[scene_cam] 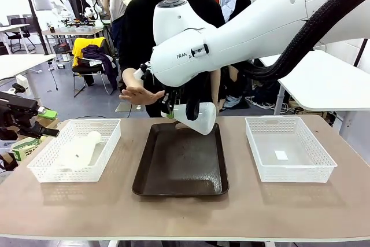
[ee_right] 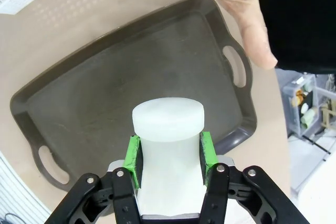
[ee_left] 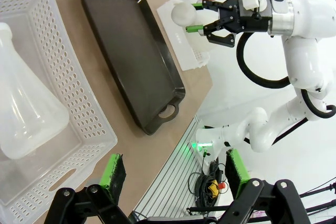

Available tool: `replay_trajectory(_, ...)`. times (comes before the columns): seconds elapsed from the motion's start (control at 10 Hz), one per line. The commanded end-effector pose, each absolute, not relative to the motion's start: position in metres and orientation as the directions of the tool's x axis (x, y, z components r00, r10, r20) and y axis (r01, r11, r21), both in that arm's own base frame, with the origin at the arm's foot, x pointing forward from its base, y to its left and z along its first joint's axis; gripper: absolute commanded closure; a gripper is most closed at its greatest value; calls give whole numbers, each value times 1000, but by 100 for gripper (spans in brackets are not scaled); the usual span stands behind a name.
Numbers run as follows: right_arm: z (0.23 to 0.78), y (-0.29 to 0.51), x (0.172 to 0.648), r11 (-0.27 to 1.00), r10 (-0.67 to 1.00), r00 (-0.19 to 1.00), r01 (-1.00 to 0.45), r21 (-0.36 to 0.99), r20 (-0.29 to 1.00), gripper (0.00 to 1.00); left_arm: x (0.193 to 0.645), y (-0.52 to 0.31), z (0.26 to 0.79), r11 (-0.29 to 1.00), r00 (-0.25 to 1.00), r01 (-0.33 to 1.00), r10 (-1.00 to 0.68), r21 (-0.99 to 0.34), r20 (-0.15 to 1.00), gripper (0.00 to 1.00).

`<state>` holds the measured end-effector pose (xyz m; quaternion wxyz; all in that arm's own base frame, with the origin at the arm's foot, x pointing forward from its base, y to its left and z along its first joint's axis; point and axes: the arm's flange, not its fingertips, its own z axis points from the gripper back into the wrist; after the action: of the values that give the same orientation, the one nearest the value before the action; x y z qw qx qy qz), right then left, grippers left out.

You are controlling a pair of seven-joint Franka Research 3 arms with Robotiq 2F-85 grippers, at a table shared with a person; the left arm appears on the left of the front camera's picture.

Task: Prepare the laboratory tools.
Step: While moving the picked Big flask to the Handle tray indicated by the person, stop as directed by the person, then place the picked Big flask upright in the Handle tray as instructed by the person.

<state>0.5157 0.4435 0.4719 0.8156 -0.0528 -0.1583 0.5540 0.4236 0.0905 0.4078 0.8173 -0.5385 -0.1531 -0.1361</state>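
My right claw (ee_right: 169, 156) is clamped shut on the neck of one conical flask (ee_right: 168, 124), green pads on either side just under the lip. The flask hangs tilted over the far end of the dark brown handled tray (scene_cam: 179, 166), with the person's open hand (scene_cam: 140, 93) just beside it. My left claw (ee_left: 176, 177) stands wide open and holds nothing, next to the left mesh basket (ee_left: 89, 114) where the second flask (ee_left: 26, 108) lies on its side.

I judge the step to be setting this flask upright on the tray. To do it well, I should level the wide base first, stay clear of that hand, lower gently, and let go only once the base sits flat — a tilted release would tip it.

Readable writing is scarce: "FRAN" on my right arm's shell, cut off. The right basket (scene_cam: 315, 160) holds a small white tag, too small to read.
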Motion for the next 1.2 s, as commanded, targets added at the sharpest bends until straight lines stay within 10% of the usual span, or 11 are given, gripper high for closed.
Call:
replay_trajectory(0.0,472,443,515,380,921,336,-887,-261,198,100,425,92,411,369,914,391,-51,-843,402,0)
replay_trajectory(1.1,472,443,515,380,921,336,-887,-261,198,100,425,92,411,369,914,391,-51,-843,402,0)
